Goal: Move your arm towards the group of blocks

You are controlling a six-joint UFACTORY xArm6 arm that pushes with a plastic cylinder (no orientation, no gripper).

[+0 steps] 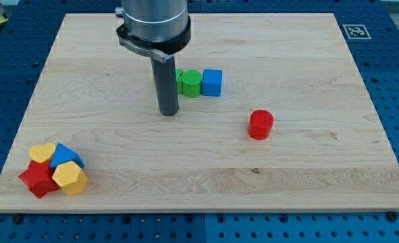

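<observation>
Blocks grouped [53, 169] at view's bottom left; my tip [169, 113] well apart, beside green block [190, 83]; no gripper fitted.

A red cylinder [260, 125] stood alone on the wooden bench [300, 61], toward the view's right. A black-and-white marker tag [355, 31] sat at the bench's top right corner, over blue perforated flooring [396, 67]
</observation>
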